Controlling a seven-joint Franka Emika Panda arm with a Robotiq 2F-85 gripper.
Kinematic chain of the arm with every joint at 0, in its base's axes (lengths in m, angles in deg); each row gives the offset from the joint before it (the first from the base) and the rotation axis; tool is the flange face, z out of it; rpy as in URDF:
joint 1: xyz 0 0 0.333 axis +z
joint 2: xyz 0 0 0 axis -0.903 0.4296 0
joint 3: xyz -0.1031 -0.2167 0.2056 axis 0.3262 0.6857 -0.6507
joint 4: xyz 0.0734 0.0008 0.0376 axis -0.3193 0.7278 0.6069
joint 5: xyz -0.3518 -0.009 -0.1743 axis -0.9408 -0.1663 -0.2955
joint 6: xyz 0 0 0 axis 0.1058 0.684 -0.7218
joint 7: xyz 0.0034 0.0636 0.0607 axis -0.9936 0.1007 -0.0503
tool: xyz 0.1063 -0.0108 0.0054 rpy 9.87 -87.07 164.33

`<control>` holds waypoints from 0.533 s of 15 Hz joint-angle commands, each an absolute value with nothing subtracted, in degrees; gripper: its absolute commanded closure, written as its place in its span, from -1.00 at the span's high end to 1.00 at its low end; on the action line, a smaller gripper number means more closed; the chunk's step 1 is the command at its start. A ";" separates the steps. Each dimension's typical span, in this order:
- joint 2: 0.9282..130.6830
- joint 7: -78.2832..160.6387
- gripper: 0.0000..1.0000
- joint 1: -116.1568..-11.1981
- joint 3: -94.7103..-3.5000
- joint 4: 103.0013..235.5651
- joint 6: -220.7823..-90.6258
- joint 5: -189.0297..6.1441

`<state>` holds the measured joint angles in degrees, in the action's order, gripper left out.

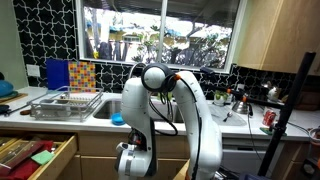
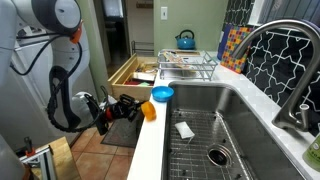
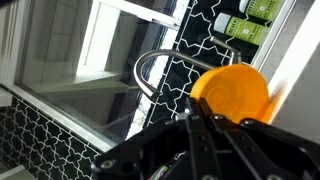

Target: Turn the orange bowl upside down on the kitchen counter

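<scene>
Your black Robotiq gripper [image 2: 138, 108] pinches the small, shallow, bright orange plastic bowl [image 2: 149, 110] at the front edge of the pale grey-white kitchen counter [image 2: 150, 150], near the bright blue bowl [image 2: 162, 94]. In that exterior view it shows edge-on, long axis near upright. The wrist view shows its round face [image 3: 232, 92]. In an exterior view your white arm [image 1: 150, 100] hides it.

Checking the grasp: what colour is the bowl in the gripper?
The bowl is orange; wrist view shows it best.
</scene>
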<state>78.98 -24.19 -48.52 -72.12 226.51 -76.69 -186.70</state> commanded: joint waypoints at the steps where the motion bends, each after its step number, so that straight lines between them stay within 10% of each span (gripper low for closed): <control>1: 84.60 -28.43 -0.98 -49.04 -71.35 224.14 -75.53 -186.36; 8: 85.29 -33.88 -0.98 -51.13 -70.78 222.39 -75.39 -186.84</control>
